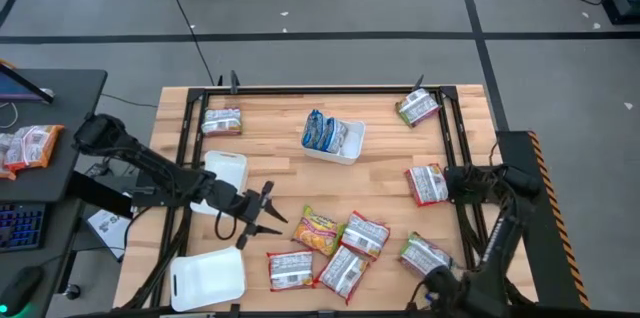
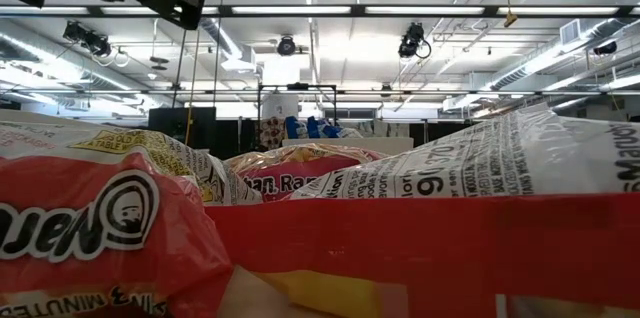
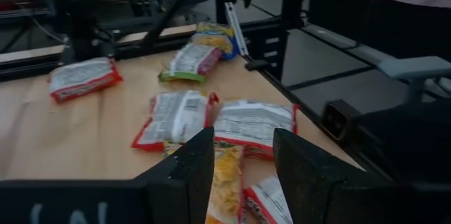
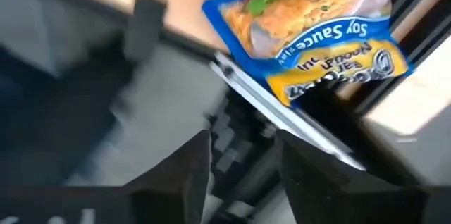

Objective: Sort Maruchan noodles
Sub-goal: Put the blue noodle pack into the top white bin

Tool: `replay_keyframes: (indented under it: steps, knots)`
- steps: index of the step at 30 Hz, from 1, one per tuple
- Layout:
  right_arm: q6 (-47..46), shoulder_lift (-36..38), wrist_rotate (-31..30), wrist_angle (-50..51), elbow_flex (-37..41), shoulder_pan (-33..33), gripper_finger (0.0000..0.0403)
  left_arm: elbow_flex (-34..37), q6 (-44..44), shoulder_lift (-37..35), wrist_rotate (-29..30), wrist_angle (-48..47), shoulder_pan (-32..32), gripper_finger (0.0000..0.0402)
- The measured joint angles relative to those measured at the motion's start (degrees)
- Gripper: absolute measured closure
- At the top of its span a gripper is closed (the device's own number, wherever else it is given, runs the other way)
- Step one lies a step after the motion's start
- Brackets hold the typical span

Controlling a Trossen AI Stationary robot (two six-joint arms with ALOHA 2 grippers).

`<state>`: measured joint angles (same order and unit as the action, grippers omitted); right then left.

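Several Maruchan noodle packets lie flat on the wooden table: an orange-yellow one [image 1: 318,230], red-white ones [image 1: 365,235] [image 1: 343,270] [image 1: 291,270] [image 1: 428,184], and green ones [image 1: 425,255] [image 1: 418,108] [image 1: 222,121]. Blue packets [image 1: 322,131] sit in a white tray [image 1: 350,146]. My left gripper [image 1: 268,214] is open and empty, just left of the orange-yellow packet [image 3: 227,178], which shows between its fingers. My right gripper [image 4: 243,175] is open and empty at the table's near right edge, by a green-yellow packet [image 4: 317,27].
Two more white trays, one at the left [image 1: 228,180] and one at the near left corner [image 1: 207,280]. A black frame [image 1: 455,128] runs along the table's edges. A side desk [image 1: 40,148] with more packets stands to the left. In the low view packets [image 2: 90,228] fill the foreground.
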<state>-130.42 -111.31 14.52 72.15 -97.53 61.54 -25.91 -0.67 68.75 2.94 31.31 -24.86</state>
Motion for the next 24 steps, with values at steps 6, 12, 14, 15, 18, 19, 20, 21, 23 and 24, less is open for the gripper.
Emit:
replay_keyframes:
  steps: [6, 12, 14, 15, 18, 19, 20, 21, 23, 24]
  knots:
    - [-7.86, -3.07, 16.79, 5.08, 0.72, -0.3, 0.0164, 0.0, -0.04, 0.35, 0.0, -3.66, -3.07, 0.0251]
    - [-7.37, -3.66, 16.57, -2.15, 5.61, -1.91, 0.0125, 0.04, -1.38, 0.63, -0.01, -5.81, -5.31, 0.0251]
    - [-7.15, -3.64, 17.64, -4.39, 7.75, -2.02, 0.0124, 0.04, -2.96, 0.63, 0.02, -5.63, -5.69, 0.0251]
    - [-7.13, -3.64, 18.26, -5.48, 8.88, -2.02, 0.0125, 0.04, -3.35, 0.63, 0.02, -5.62, -5.68, 0.0251]
    - [-7.09, -3.66, 19.4, -10.65, 12.46, -2.0, 0.0133, 0.05, -3.5, 0.63, 0.03, -5.53, -5.62, 0.0251]
    - [-7.02, -3.66, 19.51, -11.98, 13.61, -1.96, 0.0137, 0.07, -3.75, 0.63, 0.02, -5.53, -5.58, 0.0251]
    - [-6.99, -3.66, 19.51, -13.14, 14.86, -1.95, 0.0141, 0.07, -4.27, 0.63, 0.02, -5.53, -5.58, 0.0251]
    - [-6.84, -3.66, 19.52, -13.95, 16.01, -1.95, 0.0146, 0.07, -4.65, 0.63, 0.03, -5.49, -5.58, 0.0251]
    - [-5.97, -3.66, 20.09, -14.53, 17.82, -1.95, 0.0158, 0.07, -4.94, 0.63, 0.04, -5.37, -5.41, 0.0251]
    - [-5.71, -3.66, 20.78, -14.51, 18.58, -1.97, 0.0165, 0.07, -4.92, 0.63, 0.01, -5.14, -5.27, 0.0251]
